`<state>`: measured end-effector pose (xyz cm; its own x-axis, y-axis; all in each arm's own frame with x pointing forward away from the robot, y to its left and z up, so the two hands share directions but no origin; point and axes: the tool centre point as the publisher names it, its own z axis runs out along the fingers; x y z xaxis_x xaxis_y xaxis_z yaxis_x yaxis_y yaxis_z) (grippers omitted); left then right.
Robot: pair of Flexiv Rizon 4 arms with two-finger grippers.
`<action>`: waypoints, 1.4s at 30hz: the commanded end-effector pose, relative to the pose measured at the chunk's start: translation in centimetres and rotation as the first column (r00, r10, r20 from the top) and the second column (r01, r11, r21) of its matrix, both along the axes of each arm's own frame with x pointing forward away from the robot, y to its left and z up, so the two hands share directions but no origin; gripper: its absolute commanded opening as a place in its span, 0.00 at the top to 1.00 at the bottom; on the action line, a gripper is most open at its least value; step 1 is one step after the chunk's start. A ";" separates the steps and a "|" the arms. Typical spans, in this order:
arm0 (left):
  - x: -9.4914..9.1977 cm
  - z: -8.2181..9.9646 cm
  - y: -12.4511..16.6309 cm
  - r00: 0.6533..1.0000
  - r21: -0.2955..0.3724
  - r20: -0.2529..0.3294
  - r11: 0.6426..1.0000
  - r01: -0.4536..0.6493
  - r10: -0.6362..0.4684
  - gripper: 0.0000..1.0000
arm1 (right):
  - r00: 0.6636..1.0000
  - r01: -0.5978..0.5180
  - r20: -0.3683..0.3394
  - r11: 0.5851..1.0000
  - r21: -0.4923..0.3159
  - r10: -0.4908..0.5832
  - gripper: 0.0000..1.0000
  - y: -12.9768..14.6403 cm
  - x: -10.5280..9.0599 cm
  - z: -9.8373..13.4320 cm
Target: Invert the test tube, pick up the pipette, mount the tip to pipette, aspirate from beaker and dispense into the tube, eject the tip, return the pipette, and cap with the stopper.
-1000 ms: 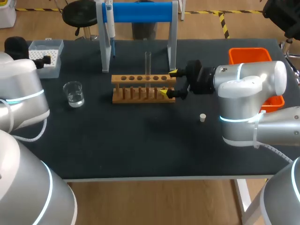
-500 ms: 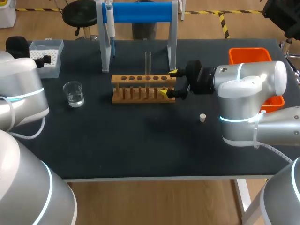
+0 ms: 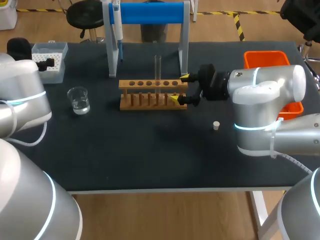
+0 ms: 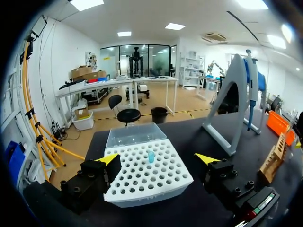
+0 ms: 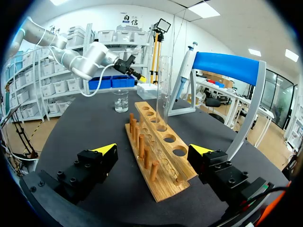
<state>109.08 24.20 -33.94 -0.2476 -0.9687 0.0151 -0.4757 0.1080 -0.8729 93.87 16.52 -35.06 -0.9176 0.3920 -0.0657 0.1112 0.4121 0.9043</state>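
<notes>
Tube (image 3: 157, 67) upright in rack (image 3: 150, 95); I judge pipette pickup is next.
Right gripper (image 3: 179, 88) is spread wide across the rack's end, pinching nothing. Left gripper (image 4: 157, 159) is spread either side of the tip box (image 4: 142, 182), also empty. I'd back the right arm straight off so it doesn't jog the tube. Then grab the pipette (image 3: 116, 22) by its body and lift it straight up off the stand (image 3: 150, 12). Count: one tube, one rack, one pipette, one beaker (image 3: 78, 99), one stopper (image 3: 216, 125), one blue tip (image 4: 150, 156) in the box, one orange bin (image 3: 266, 57).
</notes>
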 end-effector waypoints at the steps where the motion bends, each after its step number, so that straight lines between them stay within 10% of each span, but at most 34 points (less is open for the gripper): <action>1: 0.6 -0.5 0.1 1.000 -0.003 0.010 1.000 0.003 -0.003 0.00 | 1.000 0.004 0.004 1.000 0.001 -0.004 0.00 0.0 -0.1 -0.1; 14: 1.4 -1.1 0.1 1.000 -0.014 0.013 1.000 0.001 -0.001 0.00 | 1.000 0.004 0.004 1.000 0.001 -0.004 0.00 0.0 -0.1 -0.1; 16: 1.6 -1.1 0.1 1.000 -0.014 0.013 1.000 0.002 -0.002 0.27 | 1.000 0.004 0.004 1.000 0.001 -0.004 0.00 0.0 -0.1 -0.1; 27: 2.0 -1.3 -0.1 1.000 -0.012 0.006 1.000 0.004 -0.003 0.19 | 1.000 0.004 0.004 1.000 0.001 -0.004 0.00 0.0 -0.1 -0.1; 42: 2.6 -1.4 -0.2 1.000 -0.007 0.002 1.000 0.004 -0.004 0.34 | 1.000 0.004 0.004 1.000 0.001 -0.004 0.00 0.0 -0.1 -0.1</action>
<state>111.21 24.00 -35.23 -0.2477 -0.9686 0.0203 -0.4698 0.1017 -0.8769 93.87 16.52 -35.07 -0.9176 0.3920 -0.0657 0.1112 0.4120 0.9044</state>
